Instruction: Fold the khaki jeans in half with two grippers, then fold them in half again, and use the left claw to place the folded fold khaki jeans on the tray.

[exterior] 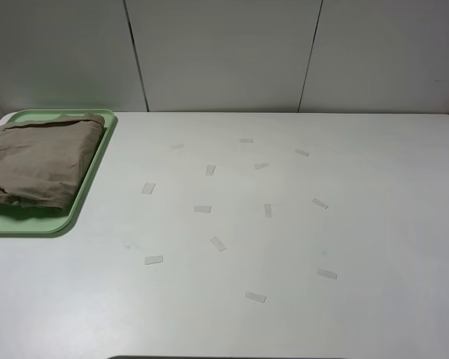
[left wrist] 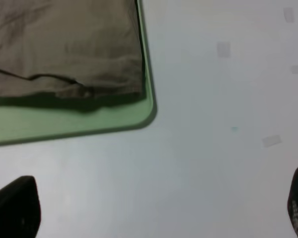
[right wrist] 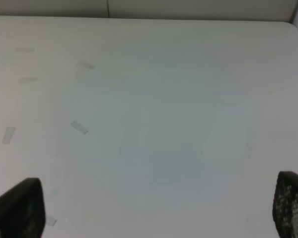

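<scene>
The khaki jeans (exterior: 37, 161) lie folded into a compact stack on the pale green tray (exterior: 82, 202) at the table's far left; neither arm shows in the exterior high view. The left wrist view looks down on the folded khaki jeans (left wrist: 64, 44) and the tray (left wrist: 74, 121), with the left gripper (left wrist: 156, 206) open above bare table, its two black fingertips (left wrist: 15, 208) far apart and nothing between them. In the right wrist view the right gripper (right wrist: 154, 208) is likewise open over bare white table, away from the jeans and holding nothing.
Several small pale tape strips (exterior: 217, 243) are stuck across the middle of the white table (exterior: 322, 224). A grey panelled wall (exterior: 224, 52) runs behind the table's far edge.
</scene>
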Tool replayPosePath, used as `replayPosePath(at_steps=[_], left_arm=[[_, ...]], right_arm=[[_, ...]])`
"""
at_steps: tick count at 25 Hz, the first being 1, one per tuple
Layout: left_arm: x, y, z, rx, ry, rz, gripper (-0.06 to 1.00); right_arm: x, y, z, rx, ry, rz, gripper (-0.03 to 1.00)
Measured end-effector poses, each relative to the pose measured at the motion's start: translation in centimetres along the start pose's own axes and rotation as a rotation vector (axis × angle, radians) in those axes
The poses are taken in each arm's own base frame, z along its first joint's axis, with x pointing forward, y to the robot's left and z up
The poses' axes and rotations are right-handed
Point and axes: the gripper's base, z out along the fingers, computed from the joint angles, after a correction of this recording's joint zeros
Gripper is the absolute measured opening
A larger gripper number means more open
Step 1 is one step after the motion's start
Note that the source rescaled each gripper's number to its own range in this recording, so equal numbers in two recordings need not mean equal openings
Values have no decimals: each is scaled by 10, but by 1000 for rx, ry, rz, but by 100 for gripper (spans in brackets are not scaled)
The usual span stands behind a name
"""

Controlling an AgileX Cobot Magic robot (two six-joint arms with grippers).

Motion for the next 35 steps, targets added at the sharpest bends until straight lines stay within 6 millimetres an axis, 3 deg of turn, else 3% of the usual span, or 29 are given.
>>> replayPosePath(at_steps=[5,13,19,35], left_arm=[[32,-11,-7,49,-84,99,100],[67,-9,24,167,-74,133,100],[77,-7,18,152,-141,171,100],[78,-7,17,151,-147,172,100]], right_arm=[[0,0,0,0,0,0,100],[0,0,0,0,0,0,100],[0,0,0,0,0,0,100],[0,0,0,0,0,0,100]])
